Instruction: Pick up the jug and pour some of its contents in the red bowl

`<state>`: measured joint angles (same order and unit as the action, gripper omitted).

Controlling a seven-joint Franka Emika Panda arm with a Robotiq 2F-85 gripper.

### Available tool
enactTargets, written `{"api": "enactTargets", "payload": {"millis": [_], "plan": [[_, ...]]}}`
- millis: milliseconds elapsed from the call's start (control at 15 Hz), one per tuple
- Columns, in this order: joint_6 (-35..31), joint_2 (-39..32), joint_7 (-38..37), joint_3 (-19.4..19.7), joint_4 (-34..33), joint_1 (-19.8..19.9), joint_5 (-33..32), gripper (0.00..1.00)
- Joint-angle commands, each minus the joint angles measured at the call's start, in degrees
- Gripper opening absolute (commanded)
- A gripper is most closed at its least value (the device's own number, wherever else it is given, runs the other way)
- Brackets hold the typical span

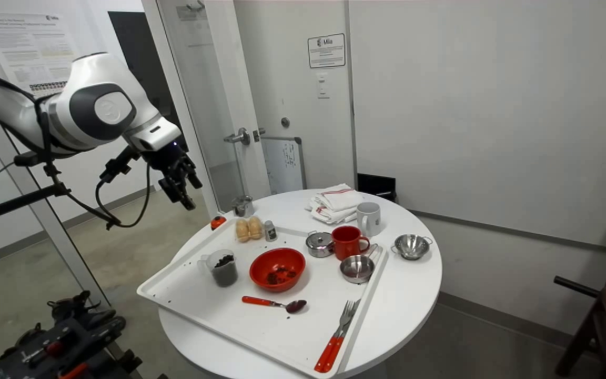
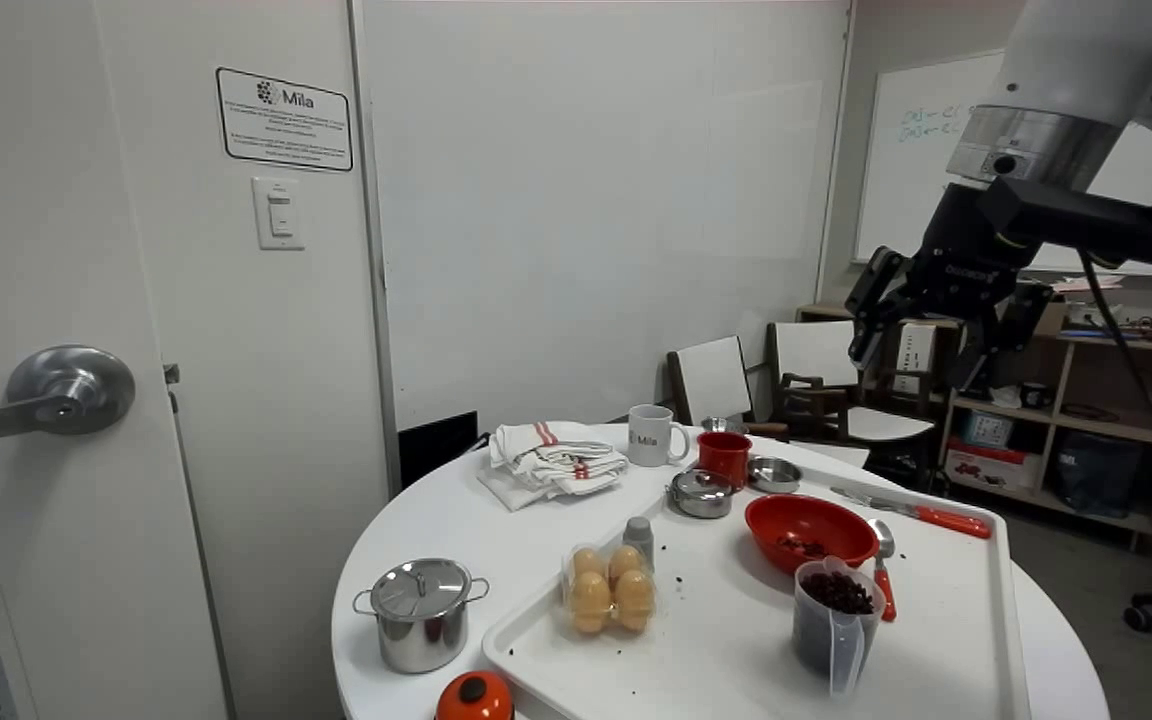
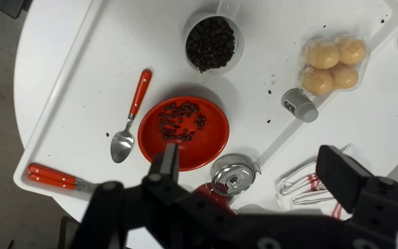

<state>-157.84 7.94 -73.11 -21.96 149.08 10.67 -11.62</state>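
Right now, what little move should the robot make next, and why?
I'd probably draw the open, empty fingers back from the table: the red bowl already holds some beans, and the jug, upright on the tray, holds more, so the pouring looks done.

Clear jug (image 2: 818, 632) | upright, holding dark beans (image 3: 210, 44) | red bowl (image 3: 205, 142) | nearby, fewer beans

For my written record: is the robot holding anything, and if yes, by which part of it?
Nothing is held: the fingers stand wide apart with nothing between them, and the jug stands on the tray.
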Motion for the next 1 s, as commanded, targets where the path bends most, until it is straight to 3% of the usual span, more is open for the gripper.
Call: {"api": "enactTargets", "payload": {"millis": [0,400,467,933], "plan": [[0.22,-0.13,-0.57,4.73,-0.08,-4.71,-0.95,1.0],[1.75,-4.23,-5.2,6.62,-2.31,-5.31,-4.94,1.0],[2.09,-5.95,-6.15,4.25,-3.1,-3.06,-5.85,1.0],[5.76,-17.14,-13.63,4.07,-9.15,-5.29,-12.5,1.0]]}}
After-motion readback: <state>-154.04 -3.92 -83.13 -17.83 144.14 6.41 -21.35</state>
